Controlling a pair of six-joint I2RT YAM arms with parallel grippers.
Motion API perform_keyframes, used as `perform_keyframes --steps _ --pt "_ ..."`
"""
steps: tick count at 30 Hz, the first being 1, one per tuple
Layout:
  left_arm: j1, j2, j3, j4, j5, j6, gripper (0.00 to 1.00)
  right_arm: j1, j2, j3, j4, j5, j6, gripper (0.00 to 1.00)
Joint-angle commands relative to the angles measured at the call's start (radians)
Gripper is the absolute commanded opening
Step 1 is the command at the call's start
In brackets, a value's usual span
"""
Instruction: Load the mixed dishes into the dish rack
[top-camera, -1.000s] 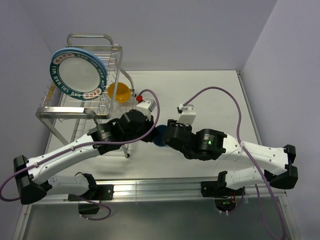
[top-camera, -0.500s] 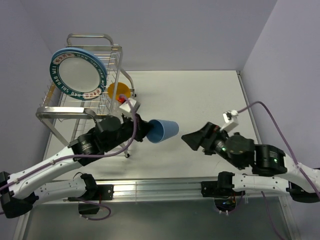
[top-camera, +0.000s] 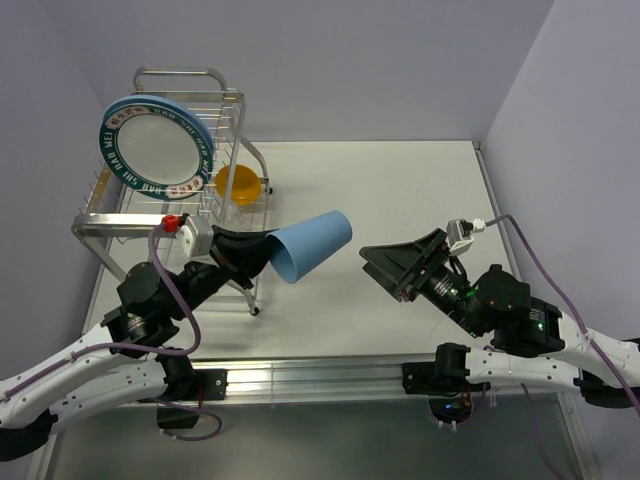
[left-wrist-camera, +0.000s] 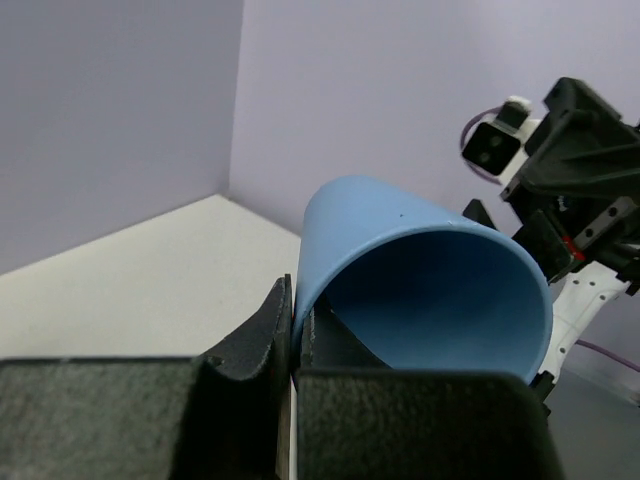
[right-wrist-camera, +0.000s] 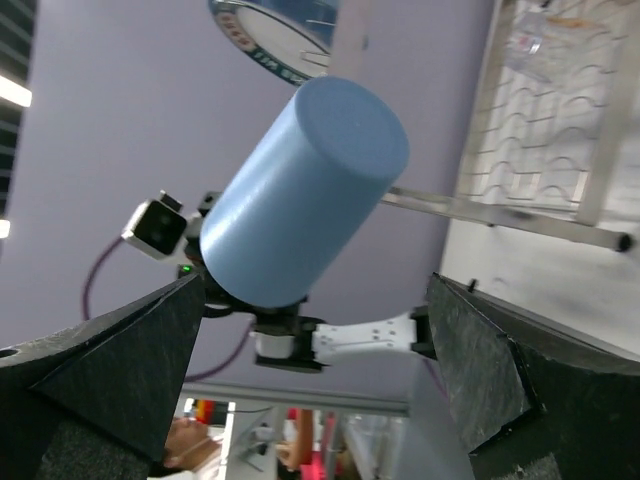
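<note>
My left gripper (top-camera: 262, 252) is shut on the rim of the small blue cup (top-camera: 310, 245) and holds it lifted, lying sideways, right of the dish rack (top-camera: 190, 150). The cup fills the left wrist view (left-wrist-camera: 420, 280), one finger inside and one outside its wall. My right gripper (top-camera: 385, 262) is open and empty, raised over the table, facing the cup (right-wrist-camera: 300, 190). The white plate with teal lettered rim (top-camera: 152, 148) stands in the rack's upper tier. The orange-yellow bowl (top-camera: 238, 185) sits at the rack's right side. The clear glass and plain light-blue plate do not show clearly.
The white table (top-camera: 400, 200) lies between purple walls at the back and right. The rack's wire tier (right-wrist-camera: 560, 110) shows in the right wrist view. A metal rail (top-camera: 330, 375) runs along the near edge.
The two arms have drawn apart. My left gripper has lifted and swung the cup up and left towards the rack. My right gripper has let go and backed off to the right.
</note>
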Motion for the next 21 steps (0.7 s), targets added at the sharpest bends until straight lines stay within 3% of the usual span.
perform_keyframes --steps 1,15,21 --pt "0.001 -0.008 0.000 0.148 0.085 0.056 0.00 -0.015 0.026 0.007 0.206 -0.002 0.056 1.00" --pt "0.001 -0.051 -0.018 0.223 0.150 0.058 0.00 -0.170 0.170 0.007 0.356 -0.197 0.146 0.95" --pt "0.002 -0.052 -0.024 0.227 0.155 0.063 0.00 -0.204 0.185 -0.013 0.409 -0.231 0.154 0.83"
